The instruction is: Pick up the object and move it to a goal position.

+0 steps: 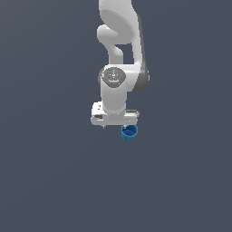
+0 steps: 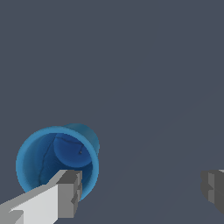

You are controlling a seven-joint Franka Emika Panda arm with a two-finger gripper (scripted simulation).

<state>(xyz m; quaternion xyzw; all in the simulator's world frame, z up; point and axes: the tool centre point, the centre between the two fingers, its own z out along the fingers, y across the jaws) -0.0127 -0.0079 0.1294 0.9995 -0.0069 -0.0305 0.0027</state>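
Note:
The object, a small blue cup [image 1: 129, 132] with a darker inside, stands upright on the grey floor just below the hand, toward the exterior view's right. My gripper [image 1: 115, 126] hangs over it, open, with its jaws wide apart. In the wrist view the cup [image 2: 52, 153] shows its open mouth. One finger [image 2: 65, 192] overlaps the cup's rim and the other finger [image 2: 213, 188] is far off to the side. The gap in my gripper [image 2: 140, 190] holds nothing; the cup sits off-centre under one finger.
A plain grey floor [image 1: 54, 181] surrounds the cup. The white arm [image 1: 118, 54] rises straight above the hand. No goal marker shows in either view.

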